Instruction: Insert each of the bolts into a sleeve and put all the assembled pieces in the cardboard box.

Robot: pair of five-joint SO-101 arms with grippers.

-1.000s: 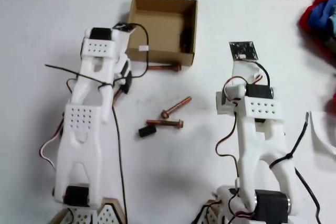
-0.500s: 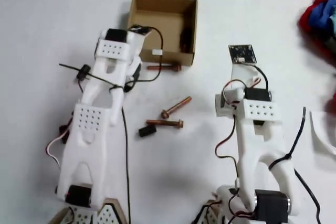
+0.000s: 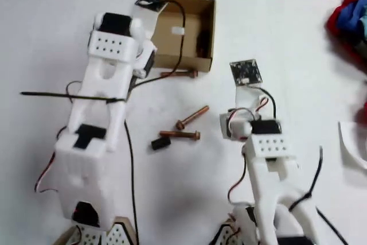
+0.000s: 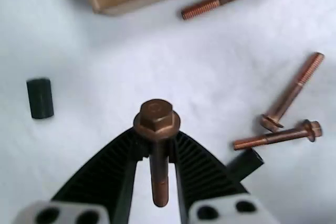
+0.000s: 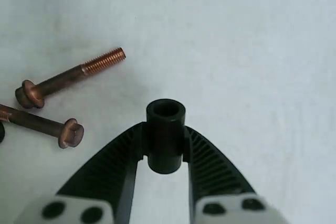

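Right gripper (image 5: 165, 148) clamped on a black sleeve (image 5: 166, 121) over a white table (image 5: 252, 51).
The sleeve sits between two ribbed black fingers (image 5: 210, 166), its open end poking past their tips. A copper bolt (image 5: 73, 74) and a second bolt (image 5: 39, 123) lie close together on the table, apart from the gripper.

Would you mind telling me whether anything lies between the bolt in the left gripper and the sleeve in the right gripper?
A loose bolt and a second bolt lie flat on the table between the held bolt and the held sleeve; nothing taller shows there.
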